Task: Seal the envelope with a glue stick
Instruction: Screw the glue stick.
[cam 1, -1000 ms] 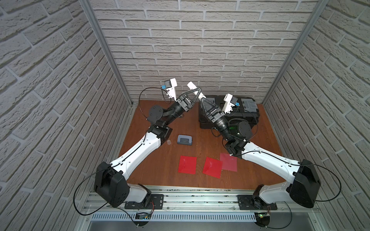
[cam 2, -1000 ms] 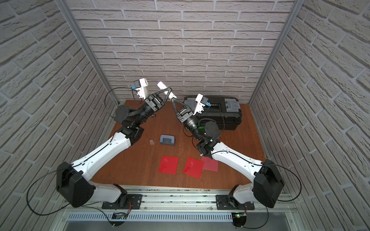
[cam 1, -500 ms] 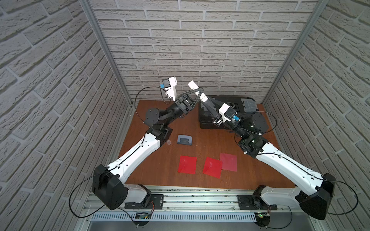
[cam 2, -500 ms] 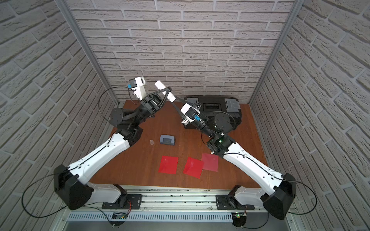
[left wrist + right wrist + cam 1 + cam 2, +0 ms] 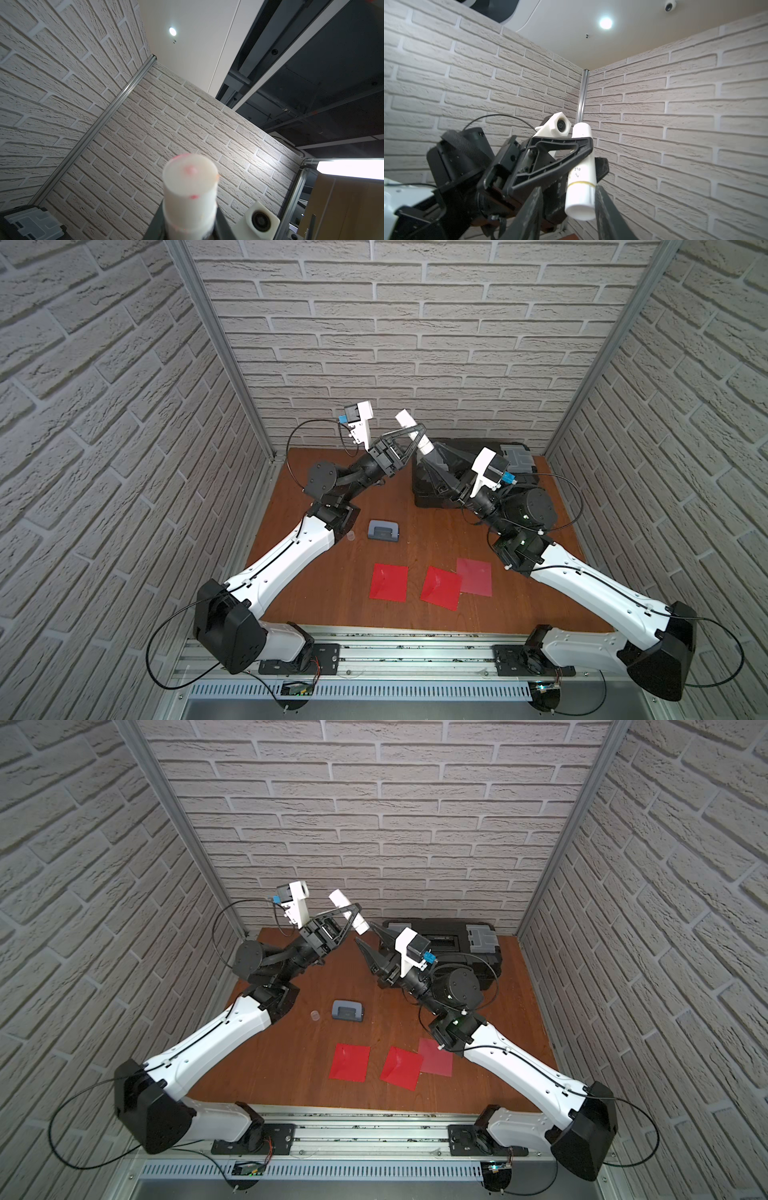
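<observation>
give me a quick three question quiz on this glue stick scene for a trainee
1. True or false: the left gripper is shut on the glue stick, holding it up off the table.
2. How many red sheets lie on the table?
3. The right gripper is: A open, with a finger on either side of the stick's lower end; B shut on the stick; C resting on the table.
Key: 1 true; 2 three; 3 A.

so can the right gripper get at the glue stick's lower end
Probably yes: the left gripper clamps the glue stick mid-tube, its lower end pokes out bare, and the open right gripper appears to straddle it.
</observation>
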